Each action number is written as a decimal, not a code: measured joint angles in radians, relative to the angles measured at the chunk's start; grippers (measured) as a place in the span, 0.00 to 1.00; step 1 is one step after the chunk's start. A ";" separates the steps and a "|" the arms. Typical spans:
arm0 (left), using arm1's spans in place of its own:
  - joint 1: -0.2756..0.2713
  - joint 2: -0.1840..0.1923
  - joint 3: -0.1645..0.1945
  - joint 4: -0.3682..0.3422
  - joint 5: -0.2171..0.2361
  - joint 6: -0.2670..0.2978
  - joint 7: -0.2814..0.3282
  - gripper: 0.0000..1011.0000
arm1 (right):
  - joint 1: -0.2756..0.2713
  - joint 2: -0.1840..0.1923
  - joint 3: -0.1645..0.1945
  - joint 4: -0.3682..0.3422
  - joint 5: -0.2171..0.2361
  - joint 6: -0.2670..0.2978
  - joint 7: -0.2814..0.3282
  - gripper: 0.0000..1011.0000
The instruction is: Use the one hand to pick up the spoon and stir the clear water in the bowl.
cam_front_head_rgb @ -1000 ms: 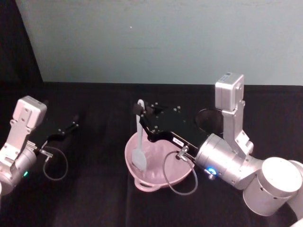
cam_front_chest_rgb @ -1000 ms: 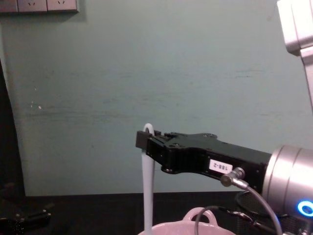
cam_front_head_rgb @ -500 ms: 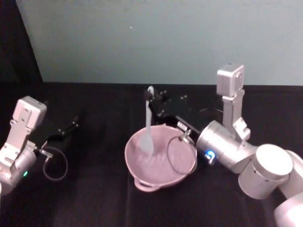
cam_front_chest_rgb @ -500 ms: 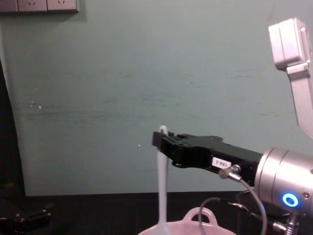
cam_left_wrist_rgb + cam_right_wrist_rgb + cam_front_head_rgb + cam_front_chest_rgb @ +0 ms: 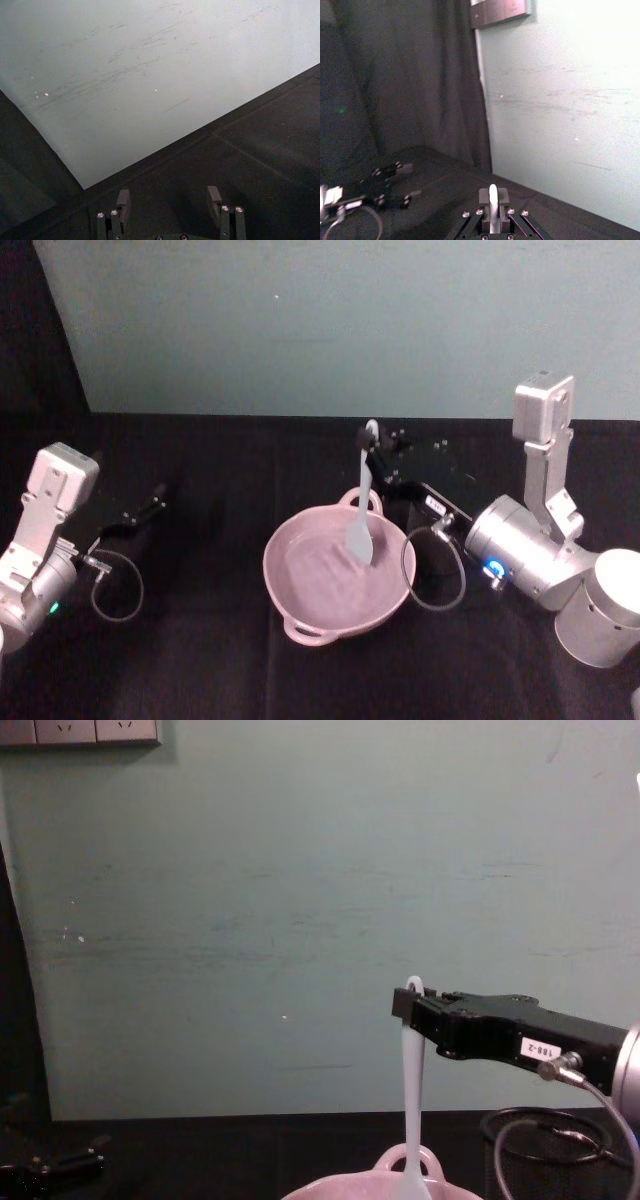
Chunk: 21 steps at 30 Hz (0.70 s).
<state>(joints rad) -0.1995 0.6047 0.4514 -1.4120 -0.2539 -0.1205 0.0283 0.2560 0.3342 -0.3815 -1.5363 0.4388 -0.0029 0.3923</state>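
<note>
White plastic spoon [image 5: 361,508] hung upright in the pink bowl [image 5: 300,608], right gripper [image 5: 373,443] clenched on its loop end. Left gripper [image 5: 152,505] parked, released. Risk: slim handle slipping during stirring.

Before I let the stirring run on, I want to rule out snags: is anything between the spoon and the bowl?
Nothing visible is. The right gripper holds the spoon upright by its handle end, and its head hangs straight into the bowl, near the far-right side. The mesh cup stands apart, behind to the right.
</note>
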 joint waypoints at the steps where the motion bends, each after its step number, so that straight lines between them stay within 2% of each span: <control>1: 0.000 0.000 0.000 0.000 0.000 0.000 0.000 0.99 | -0.003 0.005 -0.002 -0.008 -0.002 0.004 0.003 0.11; 5: 0.000 0.000 0.000 0.000 0.000 0.000 0.000 0.99 | -0.017 0.027 -0.033 -0.049 -0.012 0.028 0.034 0.11; 12: 0.000 0.000 0.000 0.000 0.000 0.000 0.000 0.99 | -0.030 0.033 -0.080 -0.103 -0.015 0.040 0.064 0.11; 21: 0.000 0.000 0.000 0.000 0.000 0.000 0.000 0.99 | -0.034 0.037 -0.092 -0.130 -0.006 0.040 0.064 0.11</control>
<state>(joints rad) -0.1995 0.6047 0.4514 -1.4120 -0.2539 -0.1205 0.0283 0.2217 0.3710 -0.4732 -1.6666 0.4324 0.0372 0.4565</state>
